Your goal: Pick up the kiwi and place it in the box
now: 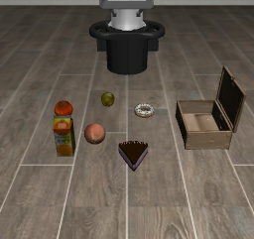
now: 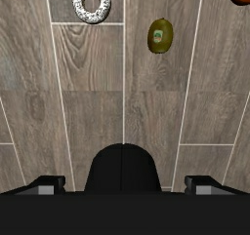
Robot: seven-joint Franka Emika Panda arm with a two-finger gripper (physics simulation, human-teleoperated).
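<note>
Over the wood floor [image 1: 40, 203] the gripper [image 2: 125, 185] is wide open, holding nothing. The kiwi [image 2: 160, 35] lies apart. The carton [image 1: 63, 139] has a label too small to read.

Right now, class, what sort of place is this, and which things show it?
Probably a simulated test floor: bare wood planks, a robot base standing on them, and a kiwi and open box laid out.

**White Arm on a Black Pedestal**

The arm [image 1: 127, 5] is white, with grey and dark sections at its joints. Beneath it is a black round pedestal [image 1: 126, 50] with a wider flared collar near the top. The gripper [image 2: 124, 188] is black, a bar with two fingers set wide apart. Its fingertips [image 2: 44, 187] are dark with pale grey pads.
</note>
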